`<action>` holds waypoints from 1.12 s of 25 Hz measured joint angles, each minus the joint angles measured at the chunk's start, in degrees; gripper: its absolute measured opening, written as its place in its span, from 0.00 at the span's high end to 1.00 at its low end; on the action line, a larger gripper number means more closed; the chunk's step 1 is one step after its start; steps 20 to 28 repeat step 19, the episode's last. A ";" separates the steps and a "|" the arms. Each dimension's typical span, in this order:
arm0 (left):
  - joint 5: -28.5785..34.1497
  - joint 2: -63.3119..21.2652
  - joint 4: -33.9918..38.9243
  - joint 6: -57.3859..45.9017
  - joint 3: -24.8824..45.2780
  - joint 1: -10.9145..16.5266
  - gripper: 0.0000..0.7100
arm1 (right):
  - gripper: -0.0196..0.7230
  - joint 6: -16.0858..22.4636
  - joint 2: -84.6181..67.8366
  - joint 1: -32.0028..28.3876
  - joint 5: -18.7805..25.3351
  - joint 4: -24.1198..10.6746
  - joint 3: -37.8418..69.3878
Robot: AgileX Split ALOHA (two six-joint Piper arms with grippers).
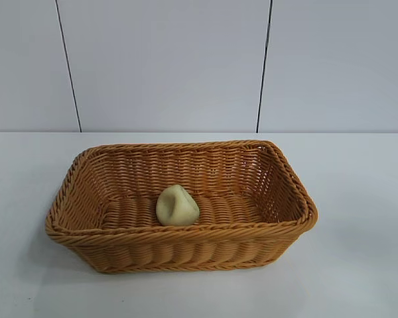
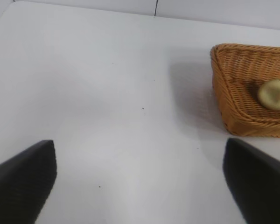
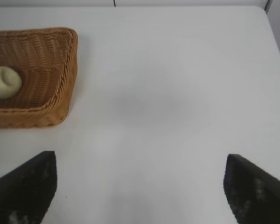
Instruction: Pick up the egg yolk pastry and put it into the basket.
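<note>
Pastry status: I see the egg yolk pastry (image 1: 178,205) lying inside the basket (image 1: 86,228) at tabletop (image 1: 358,265) centre, toward its 6 o'clock wall. Left pincer (image 2: 140,186) and right pincer (image 3: 140,186) spread wide, empty, over bare tabletop.

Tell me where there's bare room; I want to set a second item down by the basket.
The table is bare left, right and in front of the basket. Inside, the floor is free on both sides of the egg yolk pastry. The open left gripper and right gripper hang over bare tabletop, apart from the basket.
</note>
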 joint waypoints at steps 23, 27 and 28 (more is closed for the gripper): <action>0.00 0.00 0.06 0.00 0.00 0.00 0.02 | 0.04 0.00 -4.41 -0.97 0.08 0.13 0.09; 0.00 0.00 0.06 0.00 0.00 0.00 0.02 | 0.04 0.00 -4.41 -0.97 0.08 0.13 0.09; 0.00 0.00 0.06 0.00 0.00 0.00 0.02 | 0.04 0.00 -4.41 -0.97 0.08 0.13 0.09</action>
